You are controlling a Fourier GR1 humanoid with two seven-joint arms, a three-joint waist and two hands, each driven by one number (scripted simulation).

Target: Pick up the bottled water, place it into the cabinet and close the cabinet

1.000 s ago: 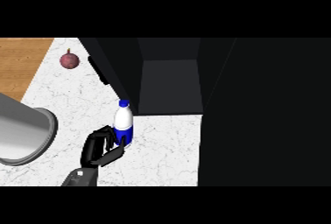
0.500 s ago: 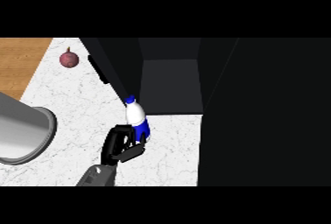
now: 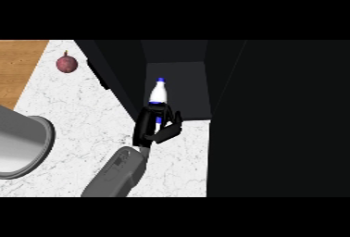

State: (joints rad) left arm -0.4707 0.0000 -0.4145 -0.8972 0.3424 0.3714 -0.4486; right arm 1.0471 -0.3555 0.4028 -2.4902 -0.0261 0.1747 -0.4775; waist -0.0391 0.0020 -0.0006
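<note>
The bottled water (image 3: 159, 95) is white with a blue cap and a blue label, and it stands nearly upright in my left hand (image 3: 154, 128). The hand's fingers are curled round its lower half and hide most of the label. The bottle's top reaches over the front edge of the open cabinet (image 3: 179, 83), a dark grey recess at the counter's back. Its dark door panel (image 3: 113, 69) stands open just left of the bottle. My right hand shows nowhere in the head view.
A dark red round fruit (image 3: 66, 63) lies on the white marble counter (image 3: 82, 111) at the back left. A large grey metal pot (image 3: 21, 143) sits at the left edge. A tall black mass (image 3: 280, 120) fills the right side.
My left hand has carried the bottle up and to the right, from over the counter to the cabinet's opening. More of the forearm now shows.
</note>
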